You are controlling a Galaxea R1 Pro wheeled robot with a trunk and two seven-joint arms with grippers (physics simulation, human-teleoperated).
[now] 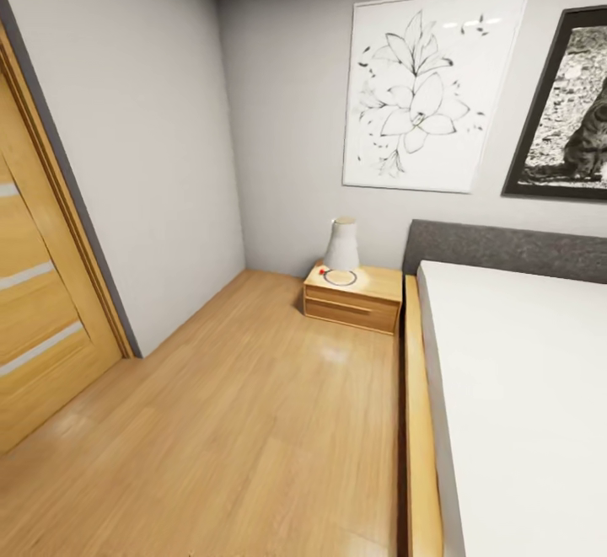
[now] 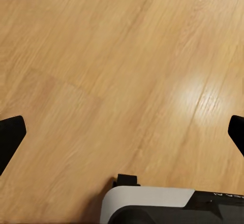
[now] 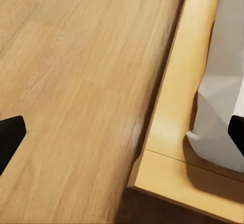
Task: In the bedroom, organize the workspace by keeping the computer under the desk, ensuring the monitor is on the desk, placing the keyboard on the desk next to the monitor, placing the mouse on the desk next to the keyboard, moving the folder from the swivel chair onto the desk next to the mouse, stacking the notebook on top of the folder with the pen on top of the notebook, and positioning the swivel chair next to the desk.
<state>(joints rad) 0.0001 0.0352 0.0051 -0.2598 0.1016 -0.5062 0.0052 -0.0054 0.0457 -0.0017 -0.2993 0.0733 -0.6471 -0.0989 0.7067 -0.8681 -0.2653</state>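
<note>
Both end effectors hang empty over the floor, so you are in transit, not handling anything. Your left end effector (image 2: 122,132) has its fingers spread wide — one dark fingertip (image 2: 10,135) at each edge of the left wrist view, nothing but wooden floor (image 2: 101,56) between them, and a white and black part of the robot itself below. That open, downward pose looks like a neutral carrying posture for driving, a judgement only.

Going left to right in the head view: a wooden door (image 1: 34,304) with pale horizontal strips stands at the left wall, then open floor, then a low wooden nightstand (image 1: 354,297) in the corner carrying a white lamp (image 1: 342,245) and a small red item too small to identify. Above it hangs a line drawing of a flower (image 1: 426,89), and beside that a dark-framed black-and-white picture (image 1: 569,102). The bed (image 1: 514,388), with its grey headboard and white mattress, takes up the right side.

Your right end effector (image 3: 122,132) is likewise spread and empty, over the floor just beside the bed's wooden frame (image 3: 173,132) and hanging white bedding (image 3: 218,112).

None of the task's things — table, monitor, keyboard, folder, chair — lies in this direction, so you probably need to turn to find the workspace. No readable writing or brand appears; some small marking on the robot part in the left wrist view is illegible.
</note>
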